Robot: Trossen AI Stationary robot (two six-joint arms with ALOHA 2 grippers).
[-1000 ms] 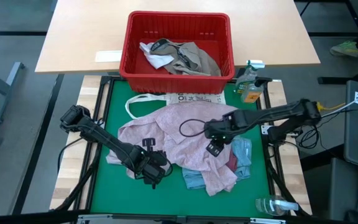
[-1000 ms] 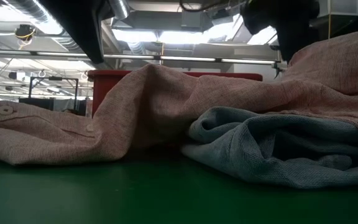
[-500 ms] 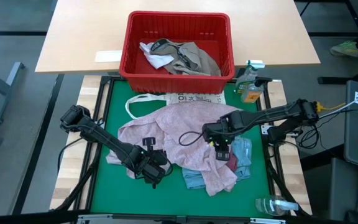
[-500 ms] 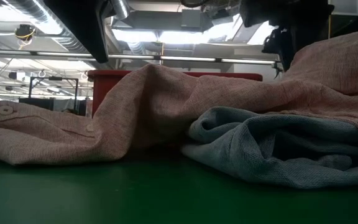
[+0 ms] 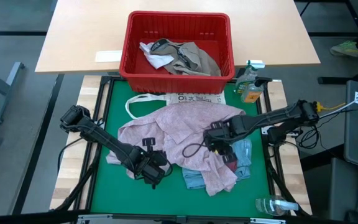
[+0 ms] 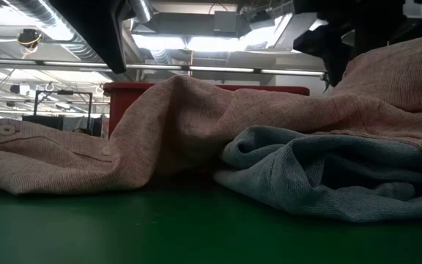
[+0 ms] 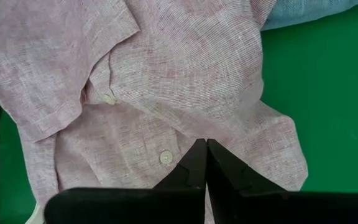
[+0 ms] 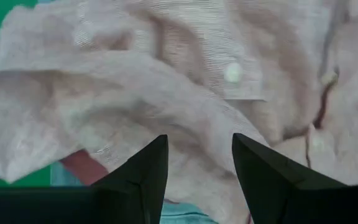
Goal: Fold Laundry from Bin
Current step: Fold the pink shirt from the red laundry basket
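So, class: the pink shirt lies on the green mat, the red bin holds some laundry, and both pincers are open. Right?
Not quite. The left pincer is shut, as the left wrist view shows; only the right pincer is open. The pink shirt, green mat and red bin are as stated.

Even, bright overhead light fills the high view, with only soft, short shadows beneath the arms and inside the red bin (image 5: 179, 43). The low view is backlit: ceiling strip lights (image 6: 196, 42) glare white at the far end, leaving the arms as black silhouettes and the near green mat (image 6: 160, 227) dim and blurred. Both wrist views are evenly lit; their near fingers are dark and soft-edged.
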